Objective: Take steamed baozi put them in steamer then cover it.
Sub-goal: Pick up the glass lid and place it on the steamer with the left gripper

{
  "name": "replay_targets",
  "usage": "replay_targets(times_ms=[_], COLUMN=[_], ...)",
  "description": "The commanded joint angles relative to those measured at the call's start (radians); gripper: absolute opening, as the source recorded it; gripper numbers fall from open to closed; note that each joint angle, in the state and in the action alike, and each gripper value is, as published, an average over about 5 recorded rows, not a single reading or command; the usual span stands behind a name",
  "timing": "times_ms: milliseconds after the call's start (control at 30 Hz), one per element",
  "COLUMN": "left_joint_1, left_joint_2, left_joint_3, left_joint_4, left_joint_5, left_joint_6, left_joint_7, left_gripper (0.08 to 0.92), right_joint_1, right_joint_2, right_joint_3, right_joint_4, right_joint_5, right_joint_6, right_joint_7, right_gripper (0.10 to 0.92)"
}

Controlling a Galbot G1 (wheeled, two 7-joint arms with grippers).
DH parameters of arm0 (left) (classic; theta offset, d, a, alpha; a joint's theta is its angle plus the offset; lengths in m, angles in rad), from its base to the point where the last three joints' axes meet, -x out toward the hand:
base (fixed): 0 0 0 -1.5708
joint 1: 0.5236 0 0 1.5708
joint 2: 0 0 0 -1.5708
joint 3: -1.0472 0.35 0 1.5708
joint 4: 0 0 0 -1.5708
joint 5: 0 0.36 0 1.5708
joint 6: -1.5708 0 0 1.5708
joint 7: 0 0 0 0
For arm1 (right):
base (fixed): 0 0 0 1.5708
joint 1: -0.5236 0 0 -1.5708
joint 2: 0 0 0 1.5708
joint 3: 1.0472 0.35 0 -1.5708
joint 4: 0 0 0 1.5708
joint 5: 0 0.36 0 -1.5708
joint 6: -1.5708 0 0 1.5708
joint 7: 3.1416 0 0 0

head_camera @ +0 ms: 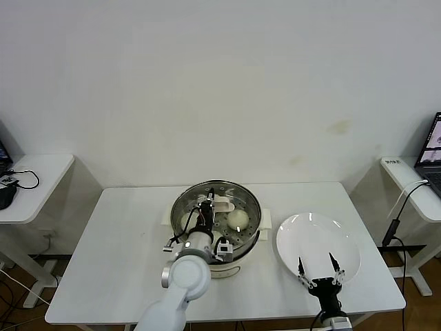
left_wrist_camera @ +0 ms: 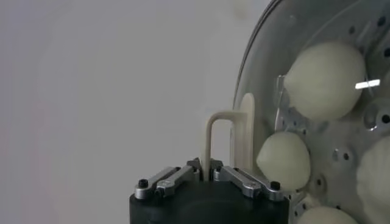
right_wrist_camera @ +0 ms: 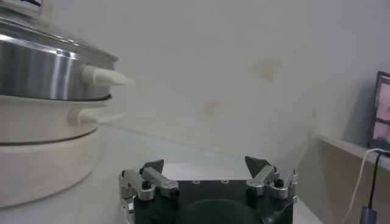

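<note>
Overhead head view; close wrist views

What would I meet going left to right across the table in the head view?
Bare white table → left tool shut on the cover over the steamer → white plate, with the open right tool above its near edge.

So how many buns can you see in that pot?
4, all under the glass lid in the steamer, by the left wrist view: one, one, one, one. None seems hidden.
</note>
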Motion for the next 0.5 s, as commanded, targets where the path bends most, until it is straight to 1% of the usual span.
replay_targets(times_ms=[33,333,433,500], left_joint_1=[-0.004,0.001,0.009,0.020], left_joint_2=[-0.008,-0.007,0.000,0.009], left_joint_3=[0.000,-0.004,-0.004,-0.003], left_joint_4=[0.012,0.001,-0.022,-0.045], left_joint_5=[0.008,-0.012,-0.023,-0.029], left_joint_6=[-0.002,-0.002,-0.001,-0.001], left_joint_7=[-0.004,-0.017,-0.018,-0.018], left_gripper=[0.153,0.161,0.218,0.278], right_joint_1=[-0.001,-0.002,-0.003,-0.004], right_joint_2=[0.000,-0.001,0.000,0.001], right_joint_3=[-0.004,-0.008,-0.010,-0.011], right_joint_4=[0.000,0.000,0.001,0.002], right_joint_5=[0.000,-0.003,-0.005,-0.007], right_joint_6=[0.001,0.002,0.002,0.002], right_joint_7=[-0.001,-0.003,-0.003,-0.003], right_gripper=[0.822,0.823,0.823,0.823])
